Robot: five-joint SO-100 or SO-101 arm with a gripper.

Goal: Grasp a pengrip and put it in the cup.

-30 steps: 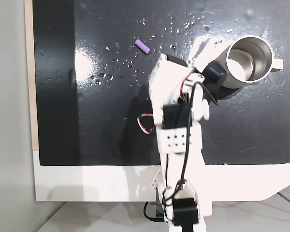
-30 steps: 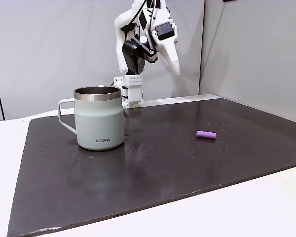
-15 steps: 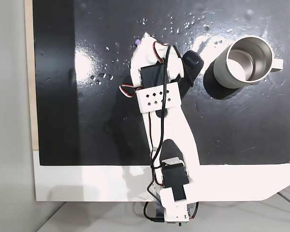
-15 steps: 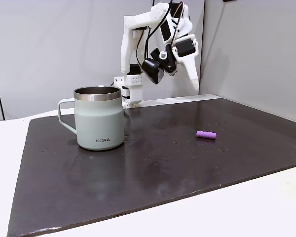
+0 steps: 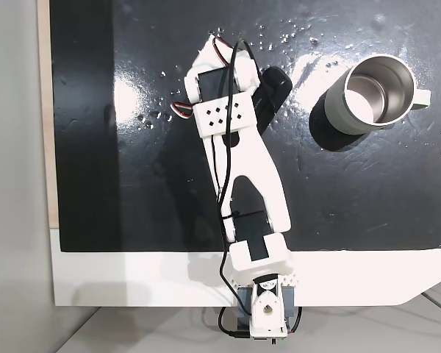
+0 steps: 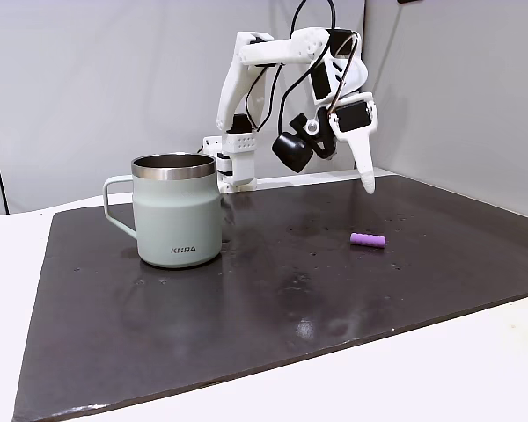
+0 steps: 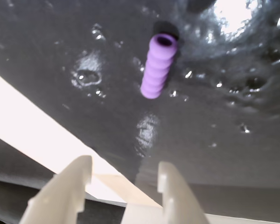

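**Item: pengrip, lying loose on the counter, not yet grasped**

The pengrip [image 7: 159, 66] is seen in the wrist view ahead of the end effector [image 7: 125, 173], on its side on the dark counter [image 7: 233, 140], right of the middle of the gap between the two pale fingers [image 7: 76, 175], which are held apart with nothing between them. In a fixed view the end effector [image 6: 367, 183] hangs above the counter, short of the pengrip [image 6: 368, 240]; the cup [image 6: 177, 211] stands well apart, on the opposite side of the end effector. The pengrip is judged very light, soft and hollow, with ribs that should give grip; being round, it may roll if nudged. A hold across its middle, perpendicular to its length, is judged best.
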